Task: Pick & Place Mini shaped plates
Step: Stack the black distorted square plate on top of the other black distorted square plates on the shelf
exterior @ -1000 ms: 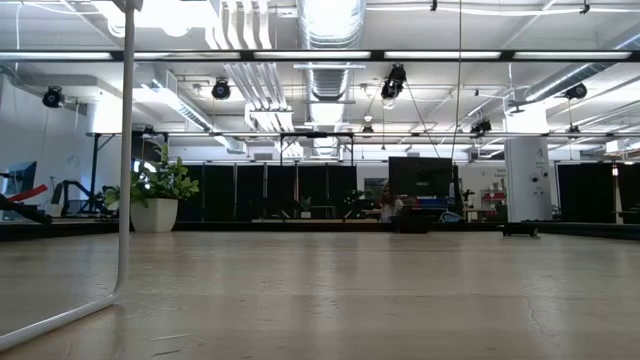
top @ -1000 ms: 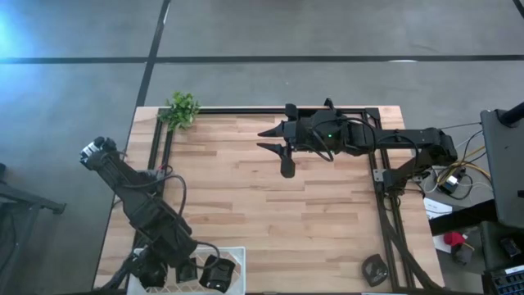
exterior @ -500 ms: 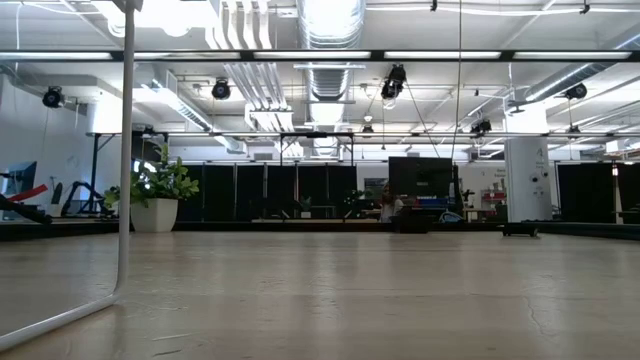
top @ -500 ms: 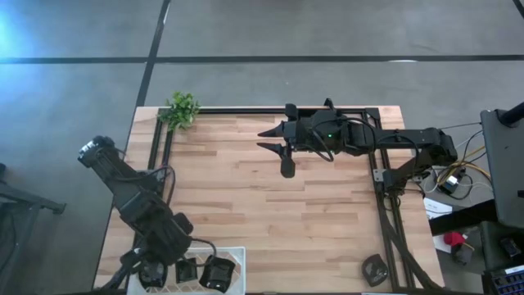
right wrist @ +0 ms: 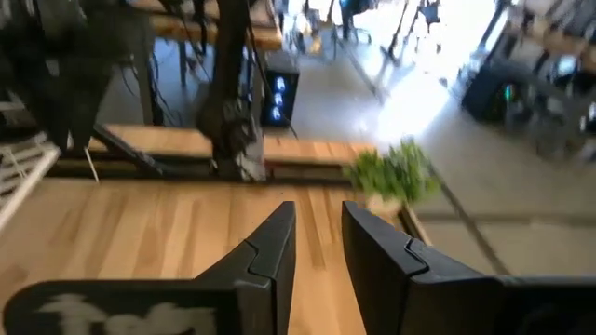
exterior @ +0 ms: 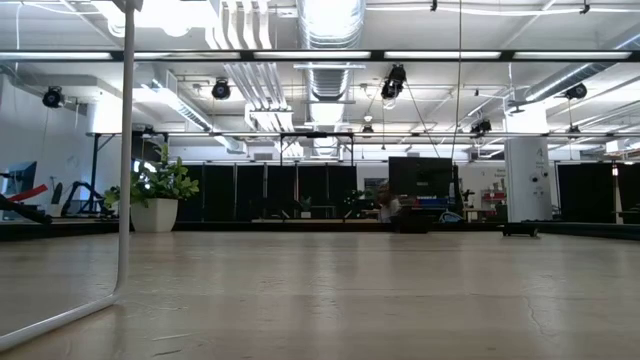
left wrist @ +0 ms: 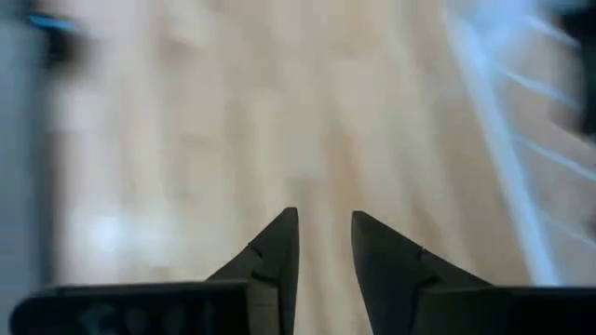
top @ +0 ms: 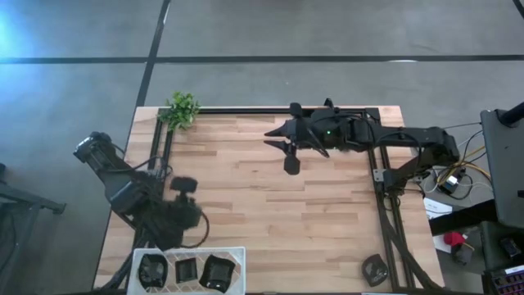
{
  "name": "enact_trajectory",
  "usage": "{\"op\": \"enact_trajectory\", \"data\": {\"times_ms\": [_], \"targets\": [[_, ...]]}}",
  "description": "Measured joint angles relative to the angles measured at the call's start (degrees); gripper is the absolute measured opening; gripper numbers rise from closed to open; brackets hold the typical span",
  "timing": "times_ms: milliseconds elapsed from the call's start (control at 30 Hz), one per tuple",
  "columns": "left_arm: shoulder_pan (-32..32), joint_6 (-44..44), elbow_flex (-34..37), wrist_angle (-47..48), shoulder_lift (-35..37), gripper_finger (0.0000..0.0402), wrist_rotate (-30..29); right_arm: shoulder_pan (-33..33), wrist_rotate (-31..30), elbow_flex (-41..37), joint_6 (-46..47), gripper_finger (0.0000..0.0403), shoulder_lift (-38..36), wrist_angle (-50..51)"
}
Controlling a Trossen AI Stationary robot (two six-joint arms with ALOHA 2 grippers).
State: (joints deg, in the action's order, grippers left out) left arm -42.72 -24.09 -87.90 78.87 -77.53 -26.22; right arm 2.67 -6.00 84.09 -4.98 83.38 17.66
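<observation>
A large open robotics lab is showing: exposed ceiling ducts (exterior: 325, 30) and strip lights are running overhead, a polished concrete floor (top: 327, 29) is surrounding the wooden worktable (top: 270, 205).

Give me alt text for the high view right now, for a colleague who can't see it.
Seen from above, a wooden table carries a white tray at its near left edge holding three black mini plates. The left gripper is beyond the tray, empty, and the right gripper waits over the far middle, near a small green plant.
</observation>
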Motion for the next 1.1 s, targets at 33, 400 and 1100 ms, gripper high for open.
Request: {"op": "enact_trajectory", "data": {"times_ms": [33,400,1100], "targets": [[0.02,-1.89,0.0,-0.01,0.24,0.0094,-4.45,0.62,-0.01,0.0,0.95,0.0082,-0.19,1.42],[0.26,-15.09,0.02,-0.88,0.76,0.0094,-32.45,14.95,0.0,-0.15,11.36,0.0064,0.16,18.81],[4.2,-15.65,0.04,-1.08,0.66,0.0094,-44.44,38.82,0.52,-0.85,21.49,0.0131,11.3,23.14]]}}
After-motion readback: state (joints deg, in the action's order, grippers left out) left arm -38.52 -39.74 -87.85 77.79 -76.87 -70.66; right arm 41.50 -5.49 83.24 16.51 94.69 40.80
